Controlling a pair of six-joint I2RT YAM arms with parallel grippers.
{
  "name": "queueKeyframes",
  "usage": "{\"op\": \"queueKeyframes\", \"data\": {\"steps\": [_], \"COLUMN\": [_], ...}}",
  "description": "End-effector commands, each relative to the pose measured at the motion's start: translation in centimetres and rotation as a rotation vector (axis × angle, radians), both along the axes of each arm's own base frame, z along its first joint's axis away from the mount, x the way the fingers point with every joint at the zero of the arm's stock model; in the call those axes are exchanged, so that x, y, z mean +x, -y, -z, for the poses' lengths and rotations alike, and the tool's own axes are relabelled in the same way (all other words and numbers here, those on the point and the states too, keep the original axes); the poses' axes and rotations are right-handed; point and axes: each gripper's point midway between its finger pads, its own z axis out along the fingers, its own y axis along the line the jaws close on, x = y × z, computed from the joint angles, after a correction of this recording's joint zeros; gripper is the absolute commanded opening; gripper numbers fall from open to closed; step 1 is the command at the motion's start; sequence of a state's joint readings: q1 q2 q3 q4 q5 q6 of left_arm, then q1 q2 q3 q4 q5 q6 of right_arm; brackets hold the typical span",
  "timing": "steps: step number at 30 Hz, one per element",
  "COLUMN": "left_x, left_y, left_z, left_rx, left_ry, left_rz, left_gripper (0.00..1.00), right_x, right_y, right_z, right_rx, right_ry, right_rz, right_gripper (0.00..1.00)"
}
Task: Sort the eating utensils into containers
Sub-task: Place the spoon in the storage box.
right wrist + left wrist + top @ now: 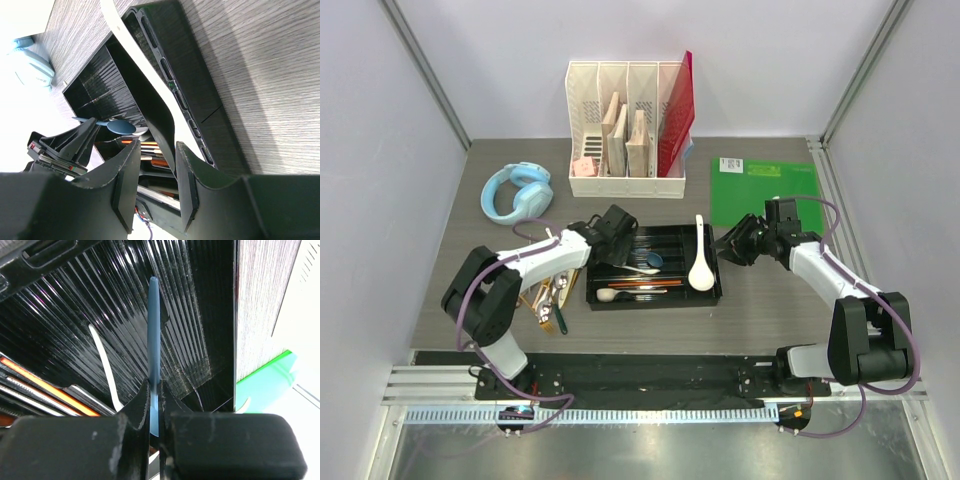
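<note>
The tray (pixel 75 315) is ribbed black, the spoon (pixel 153 340) blue.

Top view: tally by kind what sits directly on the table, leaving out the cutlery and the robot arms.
Black cutlery tray: 1
White file organizer: 1
Blue headphones: 1
Green sheet: 1
Total: 4

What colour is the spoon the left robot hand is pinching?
The spoon is blue. The left wrist view shows it best, pinched in the left gripper.
</note>
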State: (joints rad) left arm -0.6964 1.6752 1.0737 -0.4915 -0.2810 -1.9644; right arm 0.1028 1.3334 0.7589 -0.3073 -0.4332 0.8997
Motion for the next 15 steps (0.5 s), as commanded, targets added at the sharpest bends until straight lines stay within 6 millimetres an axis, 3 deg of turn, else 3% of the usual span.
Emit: {"op": "queueKeyframes", "data": {"steps": [1,10,15], "left_x": [0.5,-1.6,-2.5], "left_y": [0.5,2.5,2.0], "left_z": [-1.1,1.4,2.1], "left_rx": [-0.002,0.018,0.038], "left_ry": [0.025,-0.091,-0.122], "left_rz": [0.003,0.08,0.075], "left_gripper": [0.0,0.0,0.02], "right_x": [0.3,0.4,0.1], "right_y": [-0.3,-0.3,-0.4], "right_z": [-0.9,-0.8,-0.4], "right_rx": [0.014,0.013,0.013], "right_ry": [0.038,0.034,0.021], "right_rz": [-0.017,-0.018,-0.02], "right_gripper": [0.4,0.4,0.4]}}
